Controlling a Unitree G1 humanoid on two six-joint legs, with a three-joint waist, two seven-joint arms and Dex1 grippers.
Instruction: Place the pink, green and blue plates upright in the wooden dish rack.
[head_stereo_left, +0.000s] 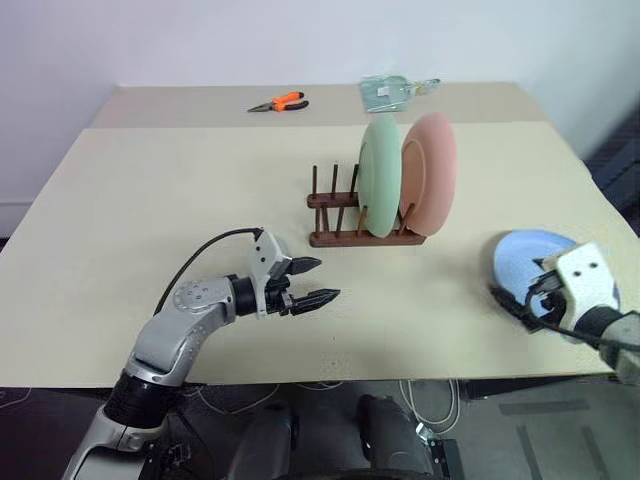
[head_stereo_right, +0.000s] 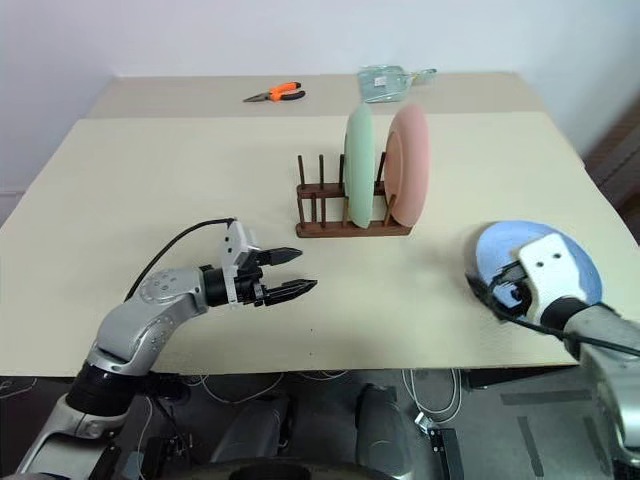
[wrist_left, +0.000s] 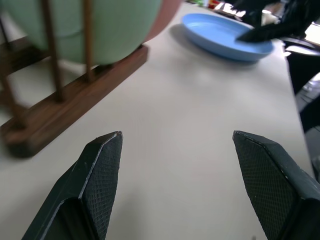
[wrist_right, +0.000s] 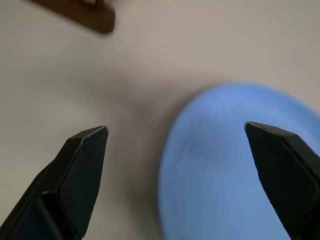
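Spread wide and empty, the right gripper (wrist_right: 175, 140) is poised over the flat blue plate (head_stereo_left: 530, 262); beyond it, the green plate (head_stereo_left: 380, 178) and pink plate (head_stereo_left: 430, 172) are racked upright in the wooden dish rack (head_stereo_left: 345, 238), the left gripper (head_stereo_left: 315, 282) likewise apart, leaving one plate unplaced.

You are looking at a beige table (head_stereo_left: 180, 190) with a seam running across its far part. 4 items rest directly on it. The wooden dish rack (head_stereo_left: 340, 218) stands near the middle of the table, with its base bars flat on the surface. The blue plate (head_stereo_right: 520, 250) lies flat near the table's front right corner, well apart from the rack. A pair of orange-handled pliers (head_stereo_left: 279, 103) lies beyond the seam, near the far edge. A clear plastic packet (head_stereo_left: 392, 92) lies to the right of the pliers, also near the far edge and behind the rack.
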